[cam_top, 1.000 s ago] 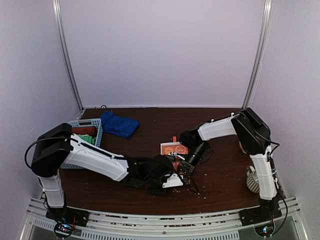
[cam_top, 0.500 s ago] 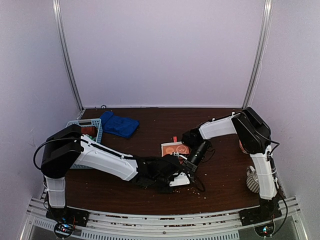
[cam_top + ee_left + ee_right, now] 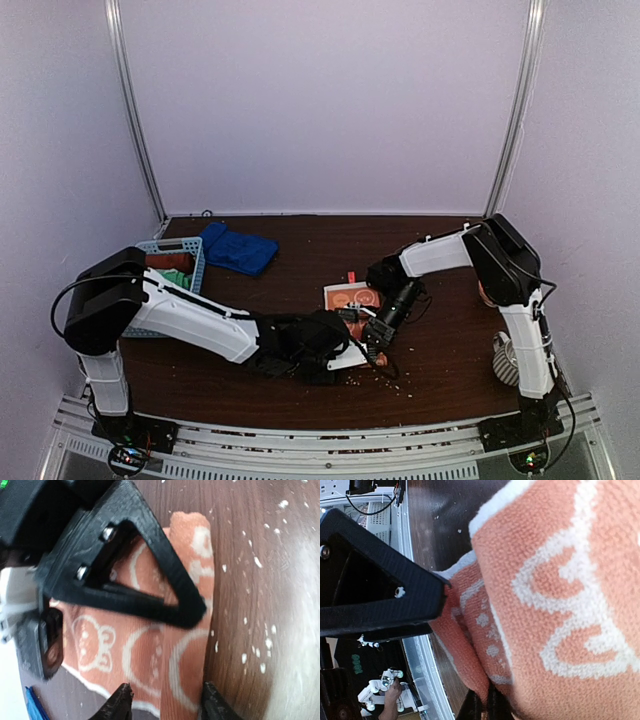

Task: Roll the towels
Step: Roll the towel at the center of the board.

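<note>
The orange towel with white pattern [image 3: 350,298] lies mid-table, and its near end is folded up between both grippers. My right gripper [image 3: 378,335] is shut on a fold of this towel [image 3: 560,605], pinched at the fingertips [image 3: 481,709]. My left gripper [image 3: 345,352] is open, and its two fingertips [image 3: 122,700] straddle the towel's near edge [image 3: 165,655] on the table. The right gripper's black finger [image 3: 140,580] lies over the towel in the left wrist view. The royal blue towel [image 3: 238,248] lies flat at the back left. Dark red [image 3: 168,263] and green [image 3: 180,281] towels sit in the basket.
The light blue basket [image 3: 192,262] stands at the left edge behind my left arm. A white ribbed object [image 3: 503,358] sits by the right arm's base. White crumbs [image 3: 260,565] speckle the dark wooden table [image 3: 300,240].
My left gripper swung right along the towel's near end, then drew back a little left. My right gripper kept its hold on the towel and barely moved.
</note>
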